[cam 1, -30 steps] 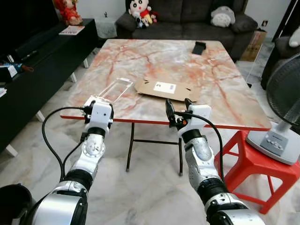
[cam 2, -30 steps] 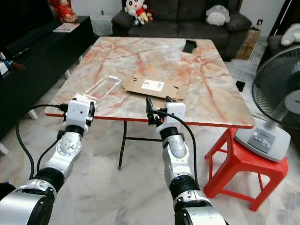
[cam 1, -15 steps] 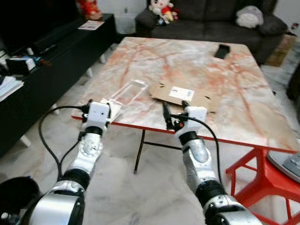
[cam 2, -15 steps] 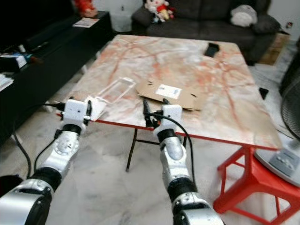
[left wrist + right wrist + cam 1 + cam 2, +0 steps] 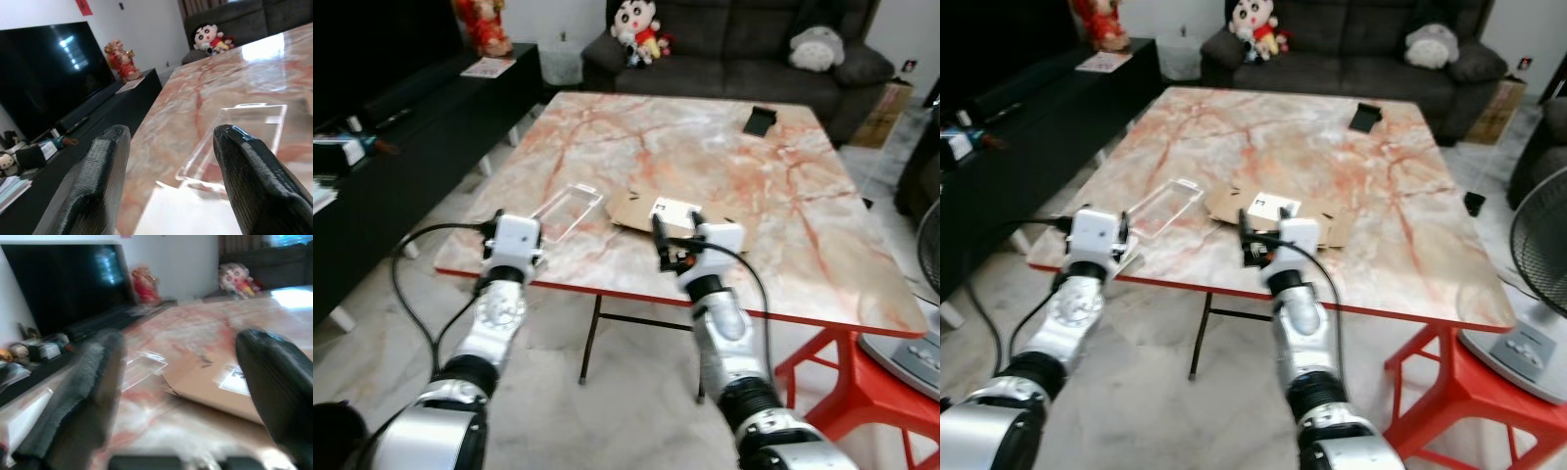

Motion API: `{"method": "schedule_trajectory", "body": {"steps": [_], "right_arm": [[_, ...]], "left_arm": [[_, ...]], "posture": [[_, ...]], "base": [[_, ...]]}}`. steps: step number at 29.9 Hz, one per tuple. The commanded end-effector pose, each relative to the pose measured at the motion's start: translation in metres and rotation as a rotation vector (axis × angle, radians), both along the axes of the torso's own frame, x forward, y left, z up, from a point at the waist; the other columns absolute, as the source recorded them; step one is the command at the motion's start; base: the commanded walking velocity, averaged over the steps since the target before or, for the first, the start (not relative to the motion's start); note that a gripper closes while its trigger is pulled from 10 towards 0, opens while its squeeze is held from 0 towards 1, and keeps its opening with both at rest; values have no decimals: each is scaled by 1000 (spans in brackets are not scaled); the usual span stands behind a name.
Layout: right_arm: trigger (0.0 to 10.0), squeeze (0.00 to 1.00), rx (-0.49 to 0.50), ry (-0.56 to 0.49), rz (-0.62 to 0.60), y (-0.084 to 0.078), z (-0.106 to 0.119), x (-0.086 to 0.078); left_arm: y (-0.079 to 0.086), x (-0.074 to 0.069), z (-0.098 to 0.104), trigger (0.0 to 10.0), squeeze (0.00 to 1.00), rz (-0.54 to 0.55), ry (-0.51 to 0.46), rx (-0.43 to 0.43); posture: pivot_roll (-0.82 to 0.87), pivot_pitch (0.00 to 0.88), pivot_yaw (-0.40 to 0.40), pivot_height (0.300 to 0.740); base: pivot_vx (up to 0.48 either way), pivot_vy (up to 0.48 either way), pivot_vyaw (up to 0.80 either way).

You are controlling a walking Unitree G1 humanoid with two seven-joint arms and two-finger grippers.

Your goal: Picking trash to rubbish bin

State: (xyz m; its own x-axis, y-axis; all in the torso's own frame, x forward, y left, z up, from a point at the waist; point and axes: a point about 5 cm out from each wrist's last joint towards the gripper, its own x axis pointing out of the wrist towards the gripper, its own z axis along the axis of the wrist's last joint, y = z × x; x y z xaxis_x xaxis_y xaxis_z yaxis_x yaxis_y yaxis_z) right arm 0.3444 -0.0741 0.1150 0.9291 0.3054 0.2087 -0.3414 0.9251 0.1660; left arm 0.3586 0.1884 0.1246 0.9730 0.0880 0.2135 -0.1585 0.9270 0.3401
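Both grippers, left [image 5: 166,171] and right [image 5: 190,391], gape empty at the table's [image 5: 783,196] near edge; tray [image 5: 566,211] and cardboard [image 5: 671,211] await grasping.

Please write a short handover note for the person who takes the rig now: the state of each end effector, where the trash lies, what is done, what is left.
Left end effector: open, at the near table edge, facing the clear plastic tray.
Right end effector: open, at the near edge, facing the flattened cardboard.
Both pieces lie on the marble table; neither is held.
Done: cannot tell from this moment.
Left: both pieces would go to a bin.
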Motion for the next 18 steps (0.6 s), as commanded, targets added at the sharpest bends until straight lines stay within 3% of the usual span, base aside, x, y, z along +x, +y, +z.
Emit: {"method": "schedule_trajectory", "body": {"steps": [1,14,18], "right_arm": [[10000,0,12,-24,-24,-5,6,3],[10000,0,17,-13,-25,-5,5,3],[10000,0,16,-10,-25,-5,5,3]], "left_arm": [[-9,3,5,10000,0,-21,-15,-17],[-9,1,3,10000,0,-18,-21,-2],[-9,-2,0,10000,0,-19,-13,21]], "posture": [[-22,14,3,740],[-26,13,7,740],[-30,5,11,740]], "base": [[334,0,0],[318,0,0],[0,0,0]]}}
